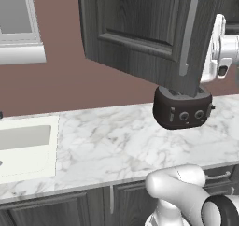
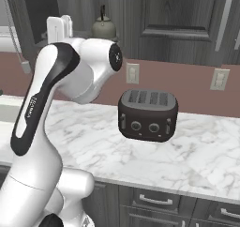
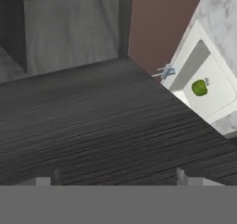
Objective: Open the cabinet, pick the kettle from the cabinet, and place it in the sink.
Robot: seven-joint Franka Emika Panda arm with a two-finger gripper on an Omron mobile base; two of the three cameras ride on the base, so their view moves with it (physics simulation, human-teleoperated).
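Gripper point(image 3: 118, 179): your jaws stand wide apart and empty, tips just above a dark wood-grain cabinet door point(image 3: 92, 126).
Cabinet point(image 1: 140, 33): door swung open, its handle point(image 1: 189, 33) beside your wrist.
Kettle point(image 2: 103, 28): on the cabinet shelf, behind your arm.
Sink point(image 3: 203, 86): far below your gripper, a green object point(image 3: 199, 87) in the basin.
Toaster point(image 2: 147, 114): on the counter beneath you.

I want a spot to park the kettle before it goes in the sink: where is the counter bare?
The white marble counter lies bare between the white rectangular sink and the dark four-slot toaster, and along its front edge. The swung-open dark wood-grain cabinet door hangs high above the counter, to the left of the toaster.
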